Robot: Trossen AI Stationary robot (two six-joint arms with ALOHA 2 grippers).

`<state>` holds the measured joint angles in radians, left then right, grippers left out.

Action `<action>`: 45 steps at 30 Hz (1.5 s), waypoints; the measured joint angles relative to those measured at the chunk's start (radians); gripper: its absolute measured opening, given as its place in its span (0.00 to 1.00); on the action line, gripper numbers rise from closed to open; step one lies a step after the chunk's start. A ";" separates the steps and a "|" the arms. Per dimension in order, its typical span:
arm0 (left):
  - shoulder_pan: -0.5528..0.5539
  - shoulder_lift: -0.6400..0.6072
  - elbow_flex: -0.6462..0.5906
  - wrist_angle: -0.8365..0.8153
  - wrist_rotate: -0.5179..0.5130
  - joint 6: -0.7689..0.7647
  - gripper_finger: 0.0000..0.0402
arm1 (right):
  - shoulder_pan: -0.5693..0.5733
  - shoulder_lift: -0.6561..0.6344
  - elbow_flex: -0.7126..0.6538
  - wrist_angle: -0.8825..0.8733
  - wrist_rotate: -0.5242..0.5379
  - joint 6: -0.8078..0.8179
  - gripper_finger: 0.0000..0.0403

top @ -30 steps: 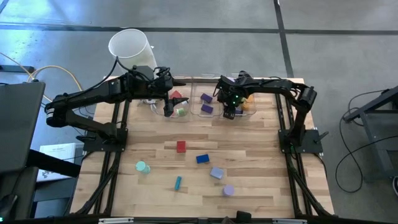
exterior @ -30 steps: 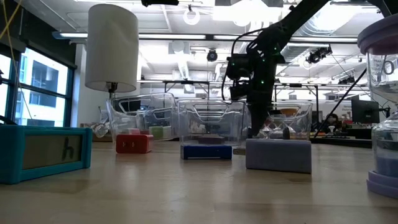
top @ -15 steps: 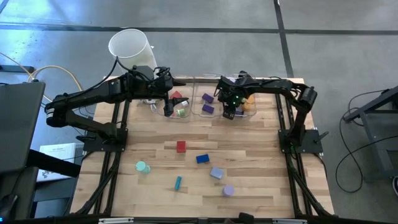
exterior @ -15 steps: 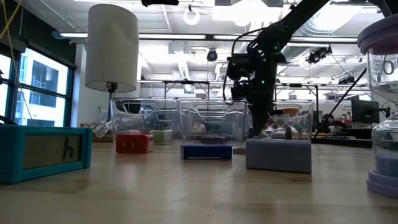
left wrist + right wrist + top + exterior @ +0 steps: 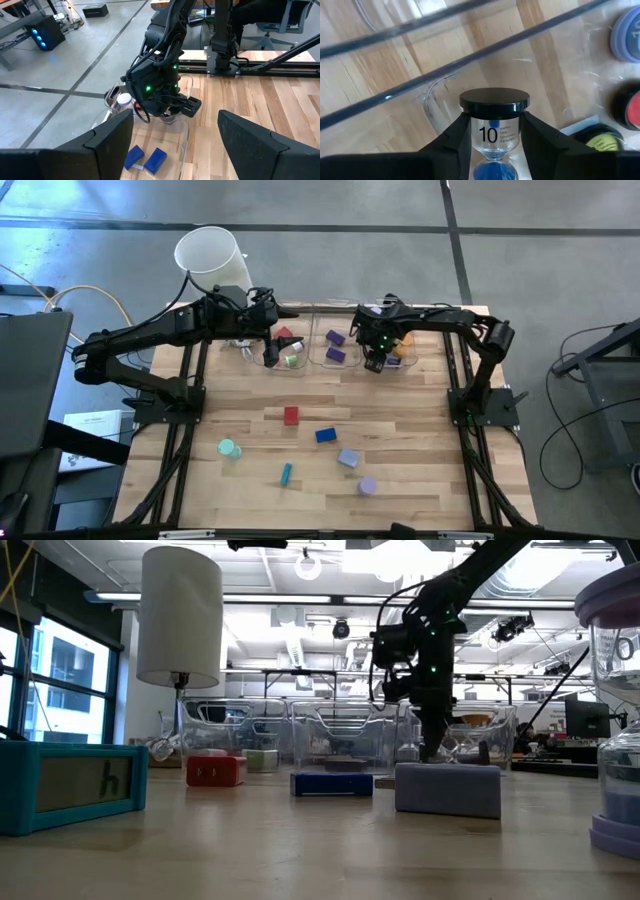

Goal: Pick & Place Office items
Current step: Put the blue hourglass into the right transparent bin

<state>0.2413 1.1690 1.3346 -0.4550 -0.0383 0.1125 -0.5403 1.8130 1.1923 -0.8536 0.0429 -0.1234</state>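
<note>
Gripping sand timer (image 5: 493, 131), right end effector (image 5: 376, 358) over bin (image 5: 398, 352).

Bins (image 5: 332, 348) at table's (image 5: 420, 470) far edge, loose pieces (image 5: 322, 436) nearer the front

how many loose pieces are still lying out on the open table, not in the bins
6, all in the high view: a red block, a blue block, a lavender block, a lavender roll, a teal stick and a green roll. The arms may hide others.
</note>
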 joint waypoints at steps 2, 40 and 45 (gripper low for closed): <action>0.000 0.000 0.000 0.000 0.000 0.000 0.71 | 0.006 -0.001 0.000 0.003 0.002 0.004 0.31; 0.000 0.000 0.000 0.000 0.000 0.000 0.71 | 0.015 -0.003 0.083 -0.075 0.008 0.104 0.36; 0.000 0.000 0.000 0.000 0.000 0.000 0.71 | -0.009 -0.004 0.084 -0.085 0.026 0.068 0.56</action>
<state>0.2411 1.1690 1.3346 -0.4549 -0.0383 0.1127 -0.5497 1.8088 1.2762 -0.9384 0.0687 -0.0549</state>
